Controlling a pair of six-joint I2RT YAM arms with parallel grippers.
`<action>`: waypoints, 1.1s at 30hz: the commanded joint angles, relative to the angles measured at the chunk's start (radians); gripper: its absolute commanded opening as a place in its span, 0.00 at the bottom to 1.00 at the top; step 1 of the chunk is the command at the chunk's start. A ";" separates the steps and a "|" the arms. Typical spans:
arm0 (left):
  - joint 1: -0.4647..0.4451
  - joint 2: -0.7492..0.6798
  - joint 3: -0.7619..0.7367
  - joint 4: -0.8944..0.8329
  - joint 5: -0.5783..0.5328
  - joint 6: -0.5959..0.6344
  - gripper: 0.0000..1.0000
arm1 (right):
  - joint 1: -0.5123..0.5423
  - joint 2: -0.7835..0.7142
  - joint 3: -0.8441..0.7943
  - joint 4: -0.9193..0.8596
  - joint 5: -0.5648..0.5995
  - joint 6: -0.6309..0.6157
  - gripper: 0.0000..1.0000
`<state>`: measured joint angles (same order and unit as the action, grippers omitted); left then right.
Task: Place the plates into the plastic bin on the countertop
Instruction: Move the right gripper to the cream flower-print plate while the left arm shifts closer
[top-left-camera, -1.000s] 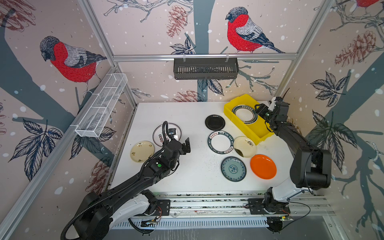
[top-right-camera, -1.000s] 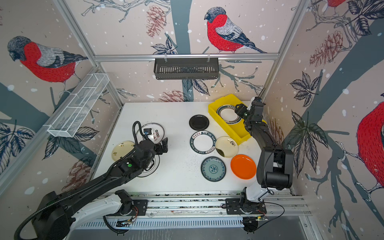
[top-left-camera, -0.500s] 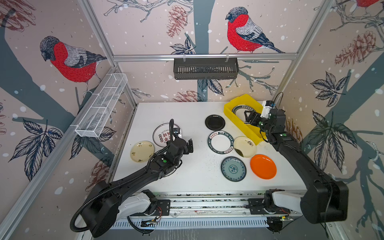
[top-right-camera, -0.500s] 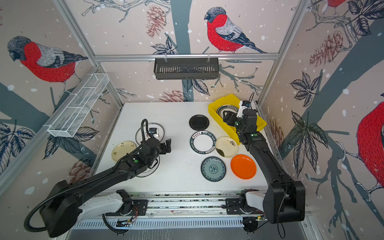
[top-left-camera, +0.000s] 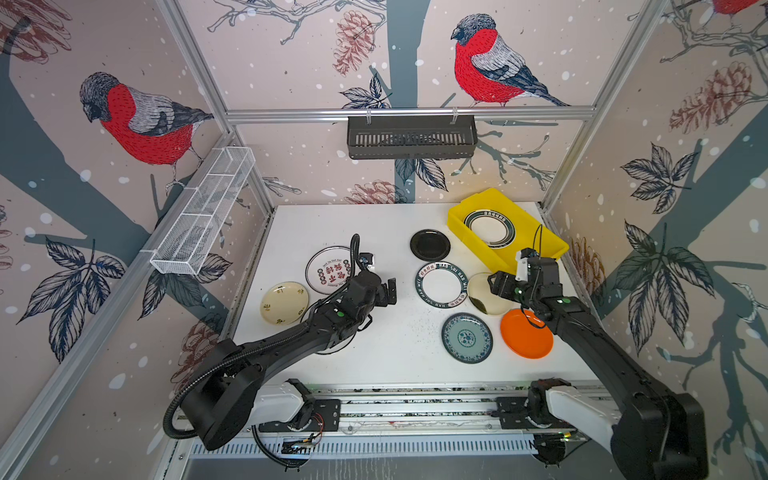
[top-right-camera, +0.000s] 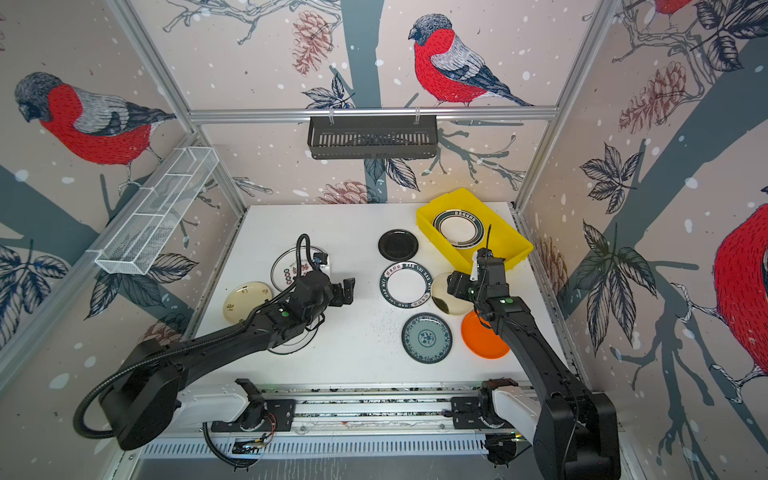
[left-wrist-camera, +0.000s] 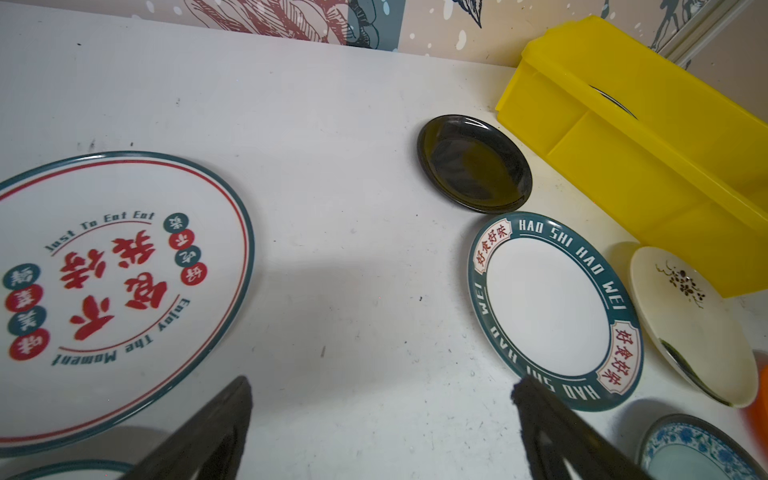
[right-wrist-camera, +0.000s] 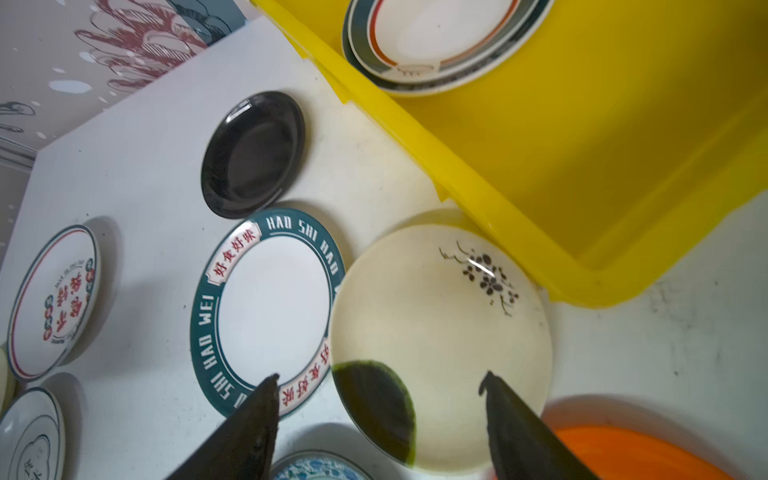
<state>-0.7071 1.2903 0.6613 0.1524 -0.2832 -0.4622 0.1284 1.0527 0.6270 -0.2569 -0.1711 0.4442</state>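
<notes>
Both top views look steeply down from high over the front edge onto the whole countertop (top-left-camera: 374, 224) and back wall — nearly the same scene. Each wrist view sits close above it: the left looks obliquely toward the plastic bin (left-wrist-camera: 623, 137), the right more steeply down beside it — both share the black plate (right-wrist-camera: 253, 153) and green-rimmed plate (left-wrist-camera: 548, 307).

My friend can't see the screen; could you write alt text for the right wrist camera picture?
The right gripper, jaws open, hangs over a cream plate with a flower sprig, next to the yellow bin holding stacked plates. A black plate, a green-rimmed plate and an orange plate lie on the countertop.
</notes>
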 joint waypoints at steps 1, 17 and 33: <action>-0.003 0.022 0.030 0.024 0.063 0.009 0.98 | 0.000 -0.017 -0.035 -0.045 -0.077 0.026 0.78; -0.003 0.140 0.022 0.103 0.201 -0.021 0.98 | 0.016 -0.088 -0.188 0.017 -0.130 0.165 0.75; -0.005 0.140 0.029 0.117 0.208 0.002 0.98 | -0.264 0.047 -0.105 0.065 0.017 0.050 0.56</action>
<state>-0.7105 1.4342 0.6868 0.2279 -0.0772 -0.4679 -0.1139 1.0779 0.5064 -0.2340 -0.1097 0.5369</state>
